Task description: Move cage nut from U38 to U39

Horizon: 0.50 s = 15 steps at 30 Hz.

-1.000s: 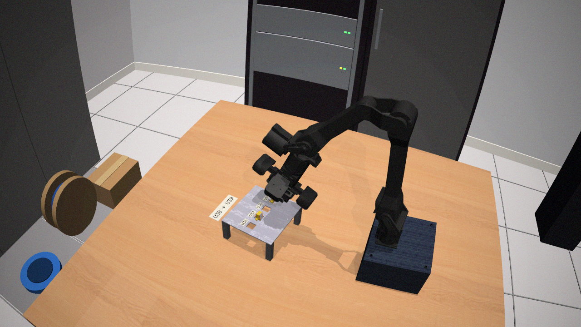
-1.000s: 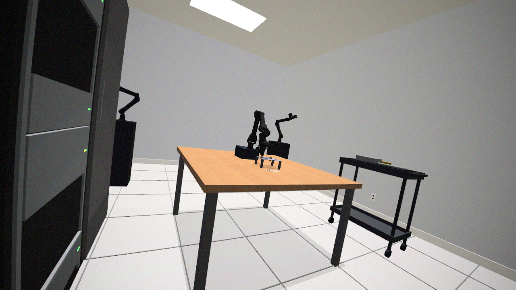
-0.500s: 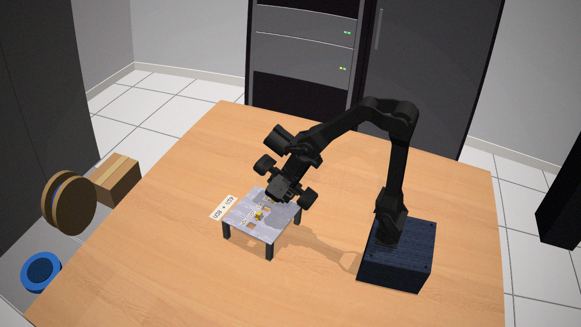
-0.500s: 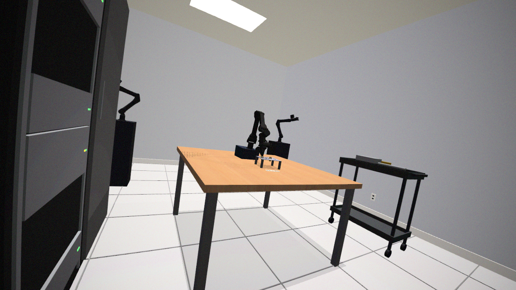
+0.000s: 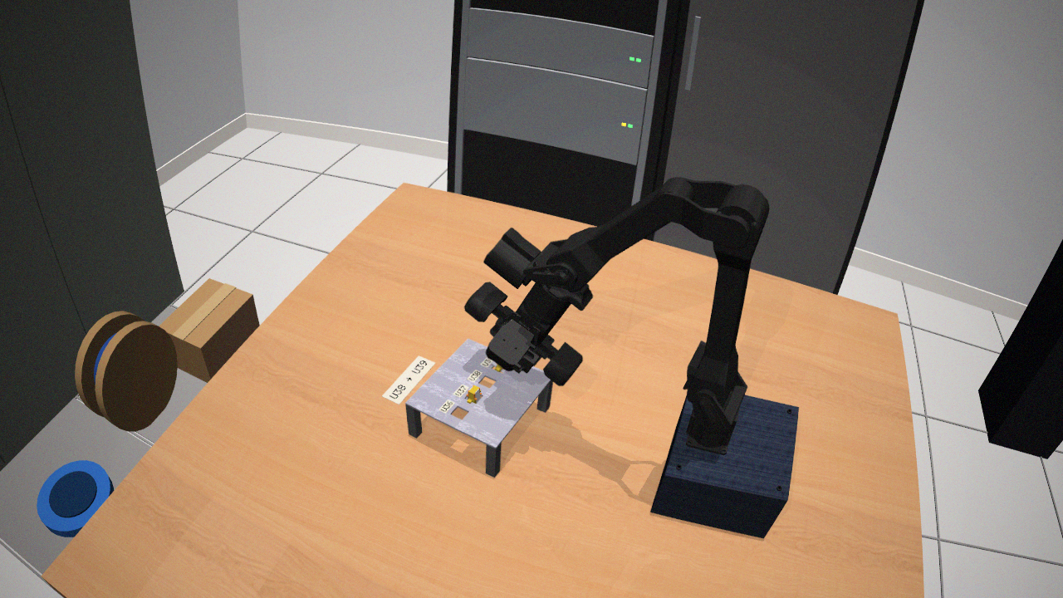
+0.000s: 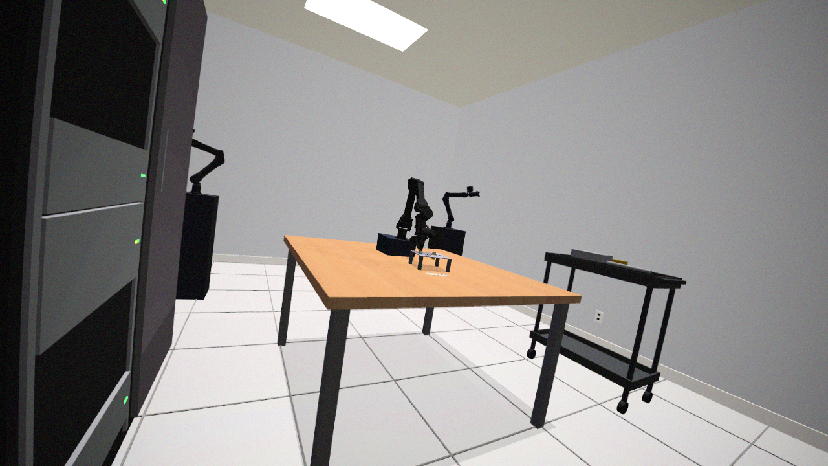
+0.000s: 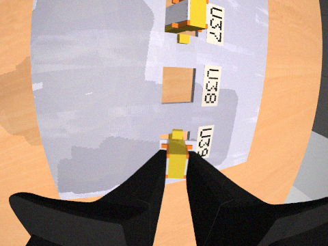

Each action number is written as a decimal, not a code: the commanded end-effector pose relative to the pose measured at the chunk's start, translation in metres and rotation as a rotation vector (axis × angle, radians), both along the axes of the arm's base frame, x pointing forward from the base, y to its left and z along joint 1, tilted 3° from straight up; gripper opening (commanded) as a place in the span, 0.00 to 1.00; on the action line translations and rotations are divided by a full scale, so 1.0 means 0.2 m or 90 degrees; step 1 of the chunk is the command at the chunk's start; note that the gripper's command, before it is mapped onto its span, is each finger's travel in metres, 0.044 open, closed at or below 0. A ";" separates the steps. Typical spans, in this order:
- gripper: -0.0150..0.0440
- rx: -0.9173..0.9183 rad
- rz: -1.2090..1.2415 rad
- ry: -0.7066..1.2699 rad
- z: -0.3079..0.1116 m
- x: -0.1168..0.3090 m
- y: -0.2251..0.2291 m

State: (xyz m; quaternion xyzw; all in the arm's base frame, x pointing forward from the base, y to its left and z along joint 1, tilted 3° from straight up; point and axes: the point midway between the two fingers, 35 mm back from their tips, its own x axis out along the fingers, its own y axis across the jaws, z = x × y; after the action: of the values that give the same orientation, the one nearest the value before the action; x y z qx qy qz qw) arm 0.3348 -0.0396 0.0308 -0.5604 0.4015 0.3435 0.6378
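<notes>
The cage nut [image 5: 497, 367] [image 7: 177, 160] is pinched between my jaws at U39, on the rail plate [image 5: 446, 383] [image 7: 96, 102], inward from the desk's left edge. I judge it light, its body stiff, its wings springy; I'd grip its narrow upright sides, squarely.

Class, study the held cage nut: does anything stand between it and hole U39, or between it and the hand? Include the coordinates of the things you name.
Nothing visible stands in the way: the hand [image 7: 176, 157] grips the cage nut [image 7: 177, 165] directly, at hole U39 [image 7: 185, 134]. Whether its wings are open underneath cannot be seen.
</notes>
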 end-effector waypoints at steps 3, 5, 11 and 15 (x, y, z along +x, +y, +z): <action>0.31 -0.002 -0.003 -0.006 0.01 0.00 0.00; 0.31 -0.002 -0.003 -0.007 0.01 0.00 0.00; 0.31 -0.003 -0.004 -0.012 0.00 -0.01 0.00; 0.31 -0.003 -0.004 -0.016 0.00 -0.01 0.00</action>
State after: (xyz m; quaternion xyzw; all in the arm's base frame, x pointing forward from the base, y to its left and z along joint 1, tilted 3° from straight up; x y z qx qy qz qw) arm 0.3333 -0.0394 0.0302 -0.5633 0.3974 0.3388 0.6403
